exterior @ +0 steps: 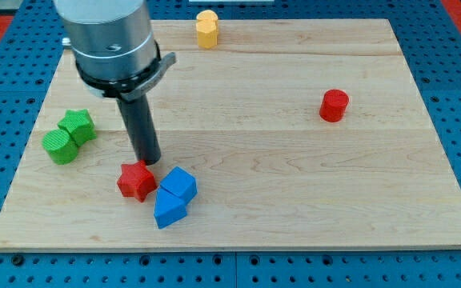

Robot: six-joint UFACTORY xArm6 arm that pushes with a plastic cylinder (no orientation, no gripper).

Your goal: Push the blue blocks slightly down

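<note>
Two blue blocks (174, 197) lie touching near the board's (294, 208) bottom edge, their pair running diagonally from upper right to lower left. No claw is fitted: the tip (147, 162) rests just above the red star block (136, 181), left of the blue pair. Green blocks (69, 136) sit far left; a red cylinder (334, 106) and yellow block (206, 29) stand well apart.

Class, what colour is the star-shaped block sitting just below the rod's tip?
Red star block, plain in the camera view.

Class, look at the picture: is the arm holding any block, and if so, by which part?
Nothing is held. My tip only pushes; it stands just above the red star block, left of the blue blocks.
</note>
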